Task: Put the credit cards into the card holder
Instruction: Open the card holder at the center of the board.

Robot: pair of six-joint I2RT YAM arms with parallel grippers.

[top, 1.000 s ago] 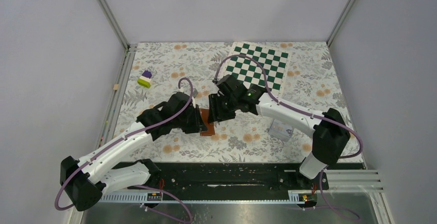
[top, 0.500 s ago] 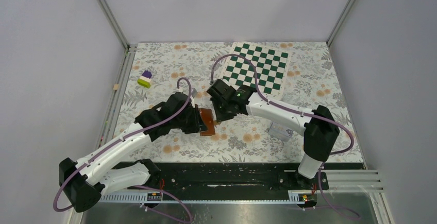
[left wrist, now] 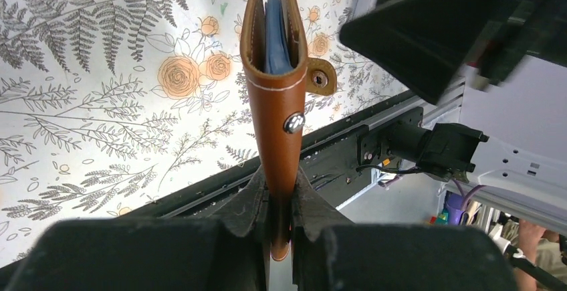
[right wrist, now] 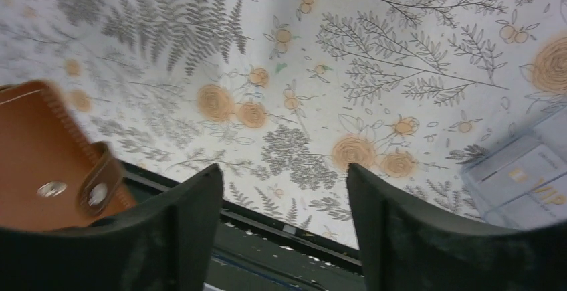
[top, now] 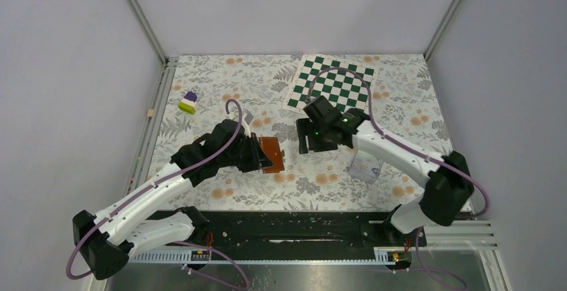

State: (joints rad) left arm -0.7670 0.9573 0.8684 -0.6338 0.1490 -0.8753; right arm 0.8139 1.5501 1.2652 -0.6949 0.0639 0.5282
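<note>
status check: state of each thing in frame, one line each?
card holder: folded, snap tab undone, gripped on edge.
left gripper: shut on the card holder.
right gripper: open, empty.
clear plastic case: lying on the table, lid state unclear.
checkered mat: laid flat.

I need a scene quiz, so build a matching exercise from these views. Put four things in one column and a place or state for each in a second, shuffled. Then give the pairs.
Things:
1. wallet
2. right gripper
3. chessboard
4. block

Places or states:
A. near the table's left edge
B. open, nothing between the fingers
C. clamped in the left gripper
D. green and white, at the table's far edge

Pairs: 1-C, 2-B, 3-D, 4-A
</note>
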